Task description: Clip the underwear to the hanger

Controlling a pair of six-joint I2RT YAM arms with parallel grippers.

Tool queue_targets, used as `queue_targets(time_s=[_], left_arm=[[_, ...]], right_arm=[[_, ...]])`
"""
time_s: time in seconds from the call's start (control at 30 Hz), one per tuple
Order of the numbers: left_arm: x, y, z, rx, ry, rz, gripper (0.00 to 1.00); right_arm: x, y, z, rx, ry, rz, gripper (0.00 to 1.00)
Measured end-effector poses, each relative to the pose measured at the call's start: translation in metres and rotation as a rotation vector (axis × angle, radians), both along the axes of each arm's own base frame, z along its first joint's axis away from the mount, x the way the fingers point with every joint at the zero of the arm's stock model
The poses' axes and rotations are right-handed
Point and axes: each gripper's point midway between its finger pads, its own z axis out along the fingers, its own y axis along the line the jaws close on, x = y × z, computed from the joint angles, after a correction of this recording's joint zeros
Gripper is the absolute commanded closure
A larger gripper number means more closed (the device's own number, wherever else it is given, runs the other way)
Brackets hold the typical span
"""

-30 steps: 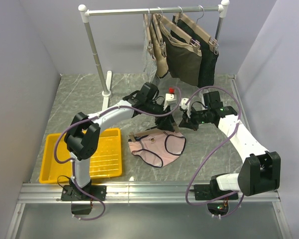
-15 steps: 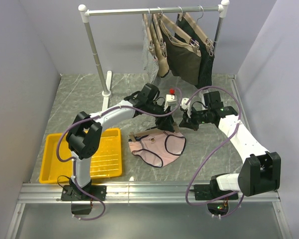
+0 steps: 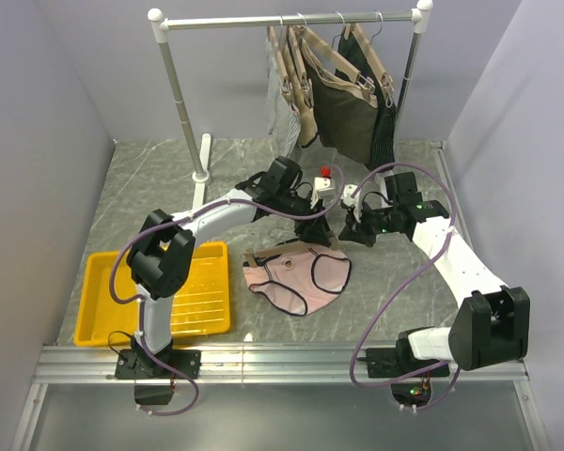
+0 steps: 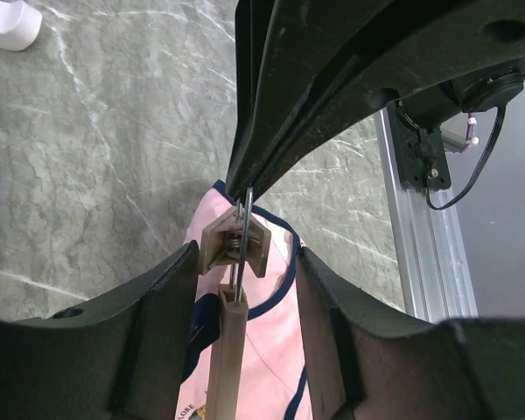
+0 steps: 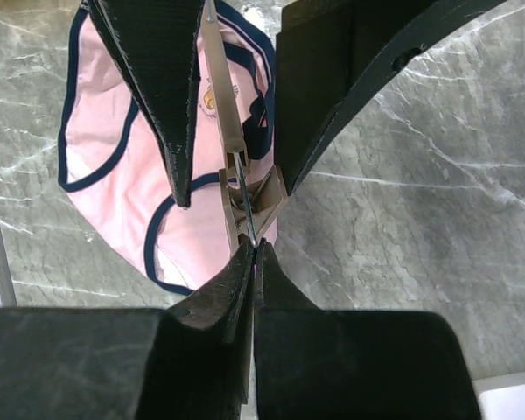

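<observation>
At the far left a yellow tray (image 3: 99,301) is sitting unused. The left claw (image 4: 245,252) is half open and closing, its fingers (image 4: 157,315) straddling the end clip (image 4: 234,248) of the hanger (image 4: 226,359) without touching it. The hanger's bar is running lengthwise between those fingers and left to right across the waistband of the underwear (image 3: 296,282). The underwear is hanging from the hanger above the table (image 3: 150,188), just nearer the arm bases than both claws. The right claw (image 5: 254,255) is pinching shut on the hanger's thin wire (image 5: 241,188) at that same clip, steadying it. Whether fabric is sitting inside the clip I cannot tell. The left claw, being around the clip, is looking best placed to squeeze it.
</observation>
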Motion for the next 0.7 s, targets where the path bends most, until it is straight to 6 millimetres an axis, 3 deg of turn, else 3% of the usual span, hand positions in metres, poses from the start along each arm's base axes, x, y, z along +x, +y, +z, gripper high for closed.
queue_targets(time_s=[0.43,0.7], left_arm=[[0.0039,-0.0076,0.0016,-0.006,0.005,0.001,0.55],[0.0042,-0.0090,-0.0013,-0.003,0.015,0.004,0.53]], right_arm=[[-0.0005,-0.0046,0.0016,-0.001,0.007,-0.022,1.00],[-0.0046,-0.0054,0.0006,-0.003,0.026,-0.024,1.00]])
